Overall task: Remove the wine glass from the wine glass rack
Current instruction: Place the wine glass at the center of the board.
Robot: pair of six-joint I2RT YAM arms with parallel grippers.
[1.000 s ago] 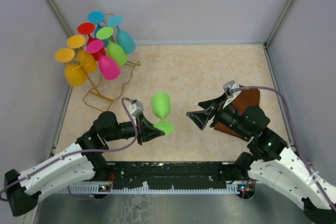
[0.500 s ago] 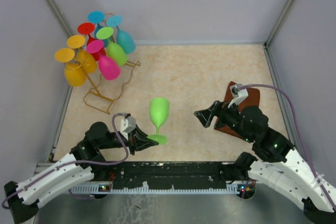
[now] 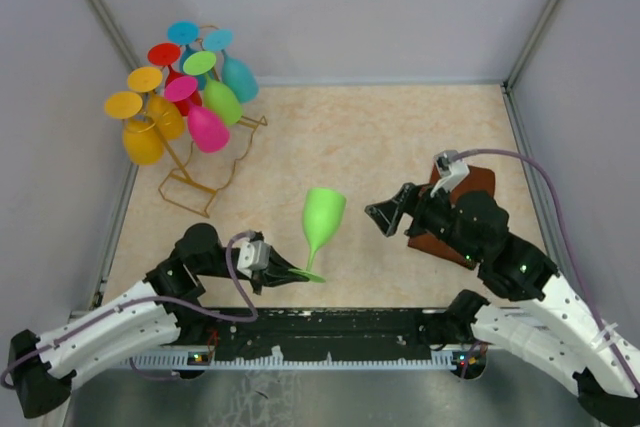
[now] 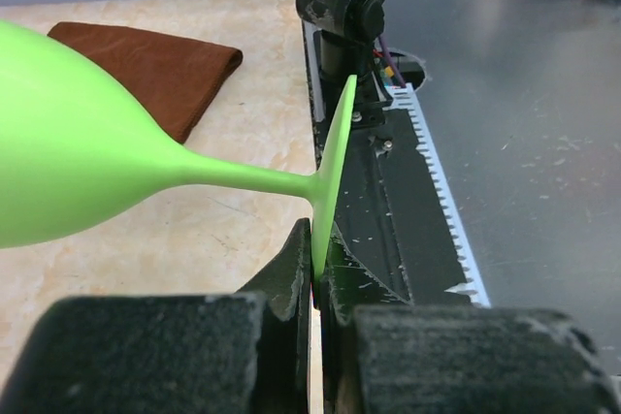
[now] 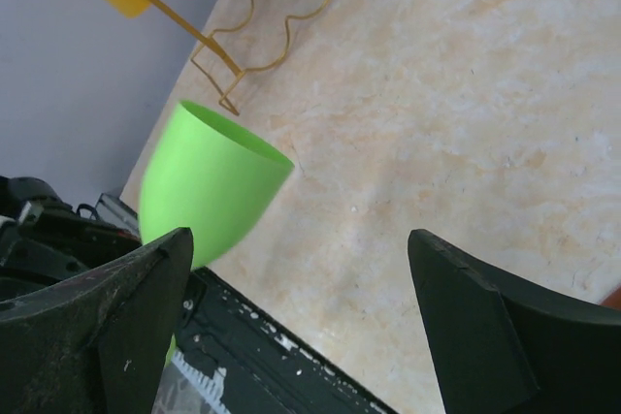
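Observation:
A lime green wine glass (image 3: 323, 219) is off the rack, tilted to the right near the table's front edge. My left gripper (image 3: 287, 272) is shut on the rim of its foot (image 4: 330, 176), as the left wrist view shows; the bowl (image 4: 68, 143) points left there. The golden-yellow wire rack (image 3: 200, 162) stands at the far left with several coloured glasses hanging on it. My right gripper (image 3: 385, 215) is open and empty, right of the glass. The right wrist view shows the green bowl (image 5: 209, 184) beside its left finger (image 5: 116, 327).
A brown cloth (image 3: 462, 209) lies under the right arm and shows in the left wrist view (image 4: 165, 70). The rack's wavy base (image 5: 281, 7) shows in the right wrist view. Grey walls close the table; a black rail (image 3: 330, 327) runs along the front edge.
My left gripper has drawn back towards the front edge with the green glass, which has tipped to the right. My right gripper has shifted slightly right, staying open.

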